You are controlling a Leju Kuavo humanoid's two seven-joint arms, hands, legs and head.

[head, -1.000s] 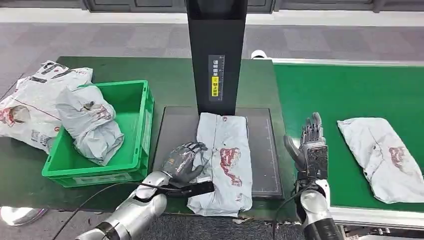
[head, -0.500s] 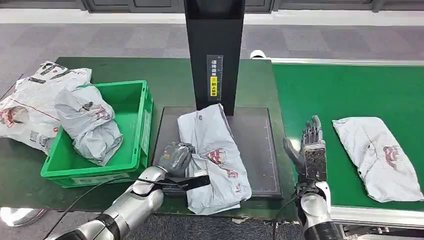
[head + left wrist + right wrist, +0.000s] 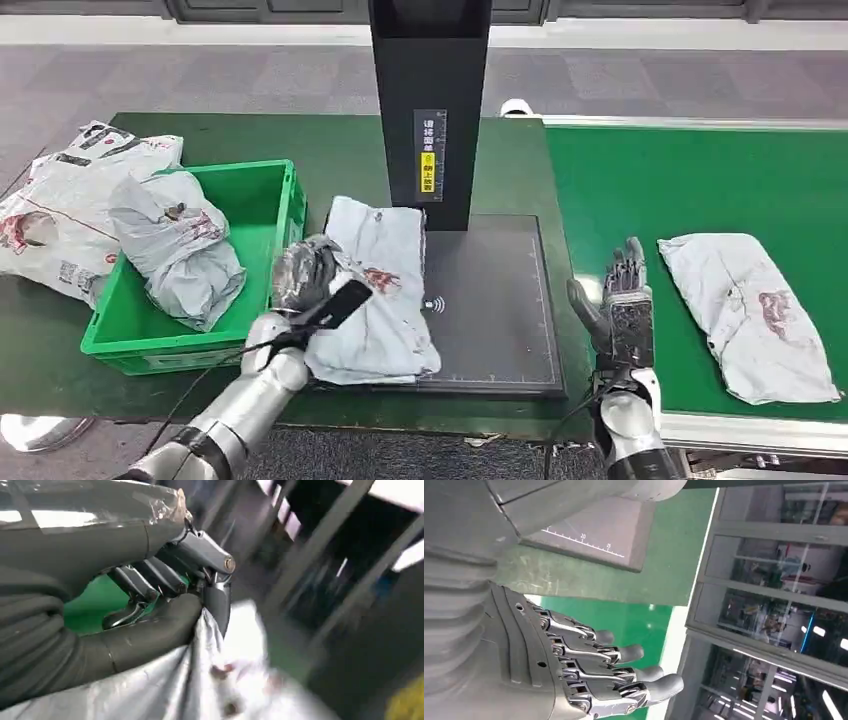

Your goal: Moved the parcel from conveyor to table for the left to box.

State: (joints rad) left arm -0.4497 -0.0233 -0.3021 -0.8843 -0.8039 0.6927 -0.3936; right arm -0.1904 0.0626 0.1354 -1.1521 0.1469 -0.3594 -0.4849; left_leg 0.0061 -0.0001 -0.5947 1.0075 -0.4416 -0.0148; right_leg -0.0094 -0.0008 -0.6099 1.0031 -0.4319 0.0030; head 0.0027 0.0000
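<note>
My left hand grips a grey plastic parcel with red print at its left edge, over the left part of the dark scale plate. The left wrist view shows the fingers and thumb pinching the grey wrap. Just to the left stands the green box, with another grey parcel inside it. My right hand stands upright and open at the near edge of the conveyor, holding nothing; its fingers are spread. A second grey parcel lies on the green conveyor belt.
A black scanner post rises behind the scale plate. A pile of white printed bags lies on the green table left of the box. The floor beyond is grey carpet.
My left hand has dragged the parcel leftward across the scale plate toward the green box, turning and lifting it. The parcel on the conveyor has drifted slightly left. The right hand stays still.
</note>
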